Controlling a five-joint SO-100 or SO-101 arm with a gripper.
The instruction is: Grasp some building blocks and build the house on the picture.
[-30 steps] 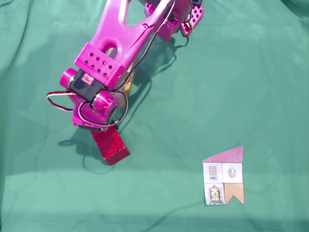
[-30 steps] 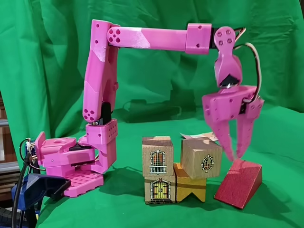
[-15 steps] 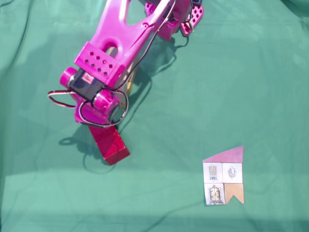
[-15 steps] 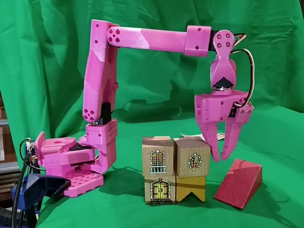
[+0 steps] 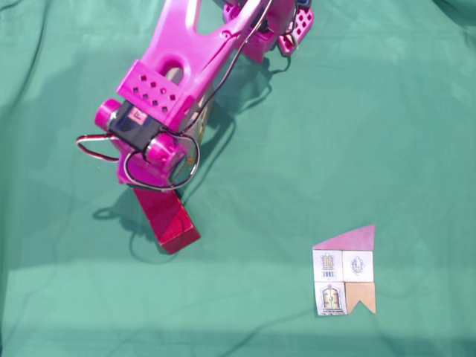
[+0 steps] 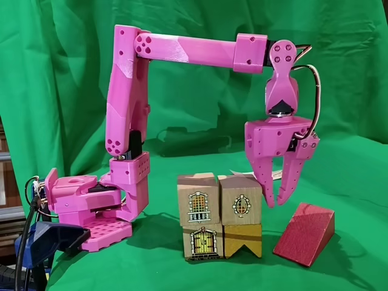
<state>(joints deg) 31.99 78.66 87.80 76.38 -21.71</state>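
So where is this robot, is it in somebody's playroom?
More likely a home hobby setup for filming: green cloth covers the table and hangs as a backdrop, a pink arm stands on it, with toy house blocks and a paper house card.

Arm (image 6: 182, 51) and pincer (image 6: 274, 202): magenta-pink. Cloth (image 5: 387, 134): green. Wedge block (image 6: 304, 233): glossy dark red. Two upper cubes (image 6: 197, 200), (image 6: 240, 200): pale beige with window prints. Lower cube (image 6: 203, 240): door print. Notched block (image 6: 242, 240): ochre. House card (image 5: 343, 271): purple roof, white squares, one tan square.
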